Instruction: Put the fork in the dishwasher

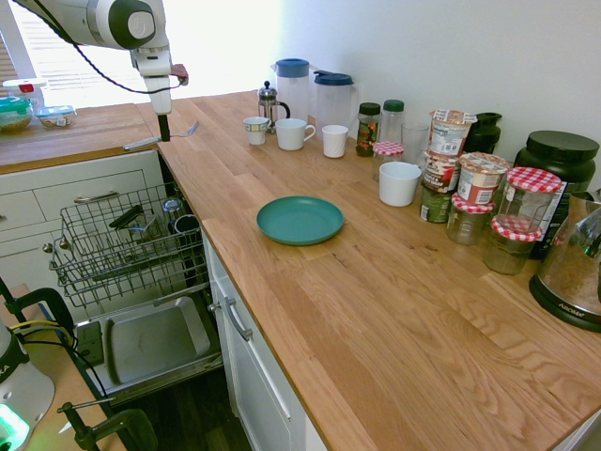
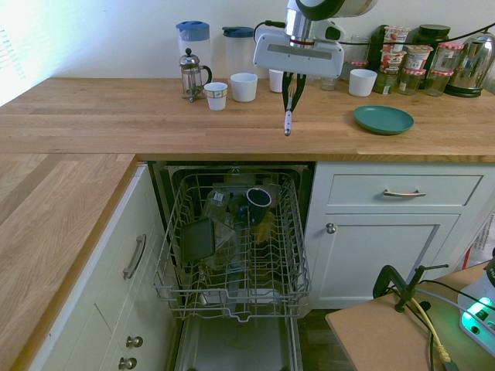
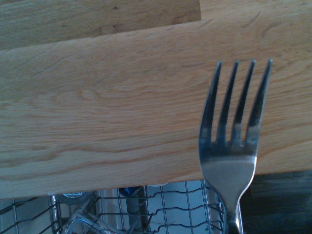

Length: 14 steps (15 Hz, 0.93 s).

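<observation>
My gripper hangs over the counter's front edge, just above the open dishwasher, and is shut on the silver fork. The fork lies level in the fingers, tines toward the counter. From the other side my gripper shows with the fork seen end-on below it. The wrist view has the fork's tines over the wooden worktop. The dishwasher's wire rack is pulled out over the grey inner door panel. The rack holds a dark mug, a glass and other dishes.
A teal plate lies mid-counter. Mugs, a French press and two jugs stand at the back wall, with jars to the right. White drawers flank the dishwasher.
</observation>
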Each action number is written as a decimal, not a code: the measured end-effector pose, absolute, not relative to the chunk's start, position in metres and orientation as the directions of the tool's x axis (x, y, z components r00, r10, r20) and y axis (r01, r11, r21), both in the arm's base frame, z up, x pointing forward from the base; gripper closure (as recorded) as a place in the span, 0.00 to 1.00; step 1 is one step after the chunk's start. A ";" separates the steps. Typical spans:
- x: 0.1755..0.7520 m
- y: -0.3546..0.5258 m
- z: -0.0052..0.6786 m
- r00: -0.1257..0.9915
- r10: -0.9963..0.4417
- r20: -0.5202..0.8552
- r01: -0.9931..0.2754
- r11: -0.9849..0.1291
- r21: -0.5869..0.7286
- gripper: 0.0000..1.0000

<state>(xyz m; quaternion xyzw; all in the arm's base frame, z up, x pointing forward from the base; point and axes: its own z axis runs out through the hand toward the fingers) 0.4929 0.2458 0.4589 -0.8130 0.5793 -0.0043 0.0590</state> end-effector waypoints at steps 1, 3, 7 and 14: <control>0.492 0.246 0.457 0.328 -0.943 -0.062 -0.942 -0.322 -0.097 1.00; 0.487 0.254 0.446 0.344 -0.937 -0.058 -0.937 -0.339 -0.083 1.00; 0.450 0.305 0.413 0.376 -0.925 -0.043 -0.926 -0.374 -0.053 1.00; 0.385 0.383 0.313 0.440 -0.897 -0.045 -0.897 -0.441 0.021 1.00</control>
